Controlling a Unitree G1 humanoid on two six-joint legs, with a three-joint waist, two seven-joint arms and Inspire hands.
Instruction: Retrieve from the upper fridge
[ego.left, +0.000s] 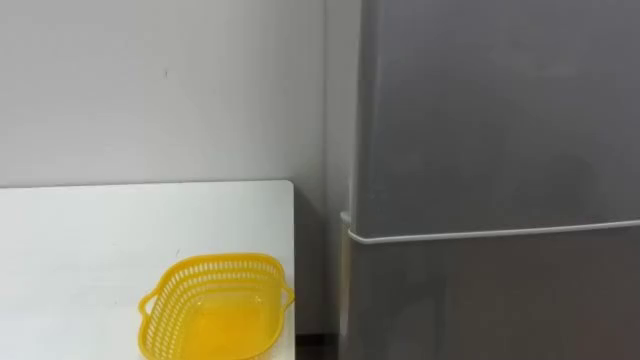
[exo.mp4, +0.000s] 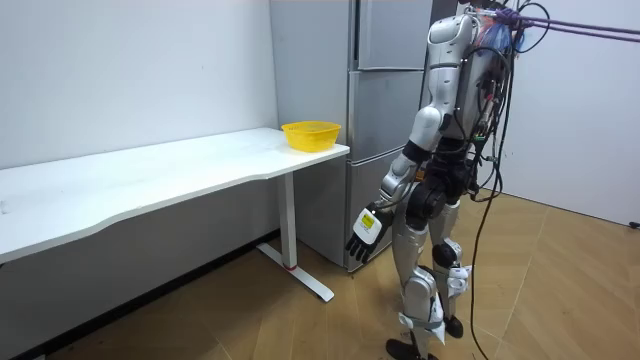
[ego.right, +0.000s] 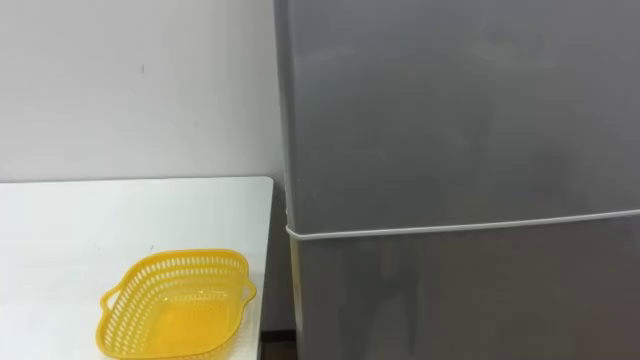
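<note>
Before the closed fridge (ego.left: 490, 120), the left hand (exo.mp4: 364, 234) hangs low beside the thigh — fingers relaxed, empty.

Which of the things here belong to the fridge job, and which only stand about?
For the job:
upper fridge door, closed
left hand, hanging open at the robot's side
yellow basket, empty, perhaps for the item

Standing about:
white table
lower fridge door
</note>
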